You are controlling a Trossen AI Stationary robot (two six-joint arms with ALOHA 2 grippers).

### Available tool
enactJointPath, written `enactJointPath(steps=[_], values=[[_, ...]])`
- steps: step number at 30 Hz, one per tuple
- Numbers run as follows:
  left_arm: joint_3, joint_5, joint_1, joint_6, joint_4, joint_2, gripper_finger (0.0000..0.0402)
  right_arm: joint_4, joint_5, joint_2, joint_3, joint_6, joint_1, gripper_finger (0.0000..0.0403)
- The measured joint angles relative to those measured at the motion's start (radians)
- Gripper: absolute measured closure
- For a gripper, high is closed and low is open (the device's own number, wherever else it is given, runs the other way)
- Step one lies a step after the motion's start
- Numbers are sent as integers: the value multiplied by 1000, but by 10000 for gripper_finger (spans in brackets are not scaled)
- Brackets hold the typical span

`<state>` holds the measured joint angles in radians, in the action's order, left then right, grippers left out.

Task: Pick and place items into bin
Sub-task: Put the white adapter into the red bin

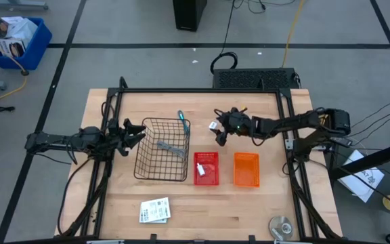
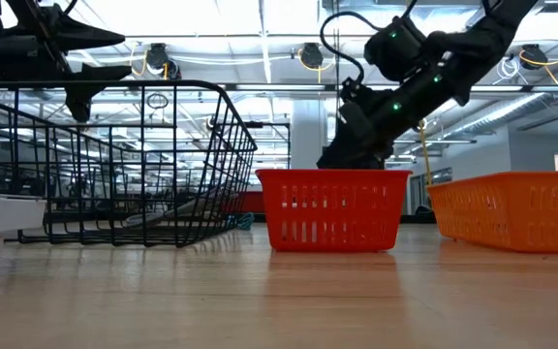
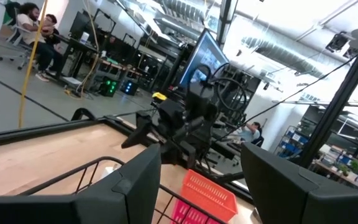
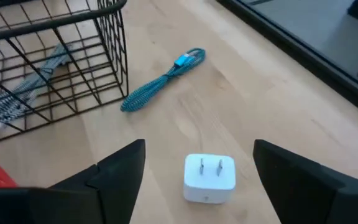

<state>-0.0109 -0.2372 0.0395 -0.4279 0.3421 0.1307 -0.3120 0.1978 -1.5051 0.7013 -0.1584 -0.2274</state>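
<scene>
My right gripper is open and hovers low over the table behind the red bin. A white plug adapter lies flat on the wood between its fingers, prongs up, with a gap on each side. A teal braided cable lies on the table beside the black wire basket. A grey braided cable rests on the basket floor. My left gripper is open at the basket's left rim, holding nothing. A flat white printed packet lies near the table's near edge.
An orange bin stands right of the red bin, which holds a small white item. A shiny disc lies at the near right corner. Bare wood lies between the bins and the near edge. People sit in the room beyond the table.
</scene>
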Motion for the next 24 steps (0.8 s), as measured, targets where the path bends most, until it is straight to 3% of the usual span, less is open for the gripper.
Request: enactJointPath(steps=[24], values=[[0, -27, 0, 2, -10, 0, 174, -39, -73, -216, 52, 10, -86, 114]])
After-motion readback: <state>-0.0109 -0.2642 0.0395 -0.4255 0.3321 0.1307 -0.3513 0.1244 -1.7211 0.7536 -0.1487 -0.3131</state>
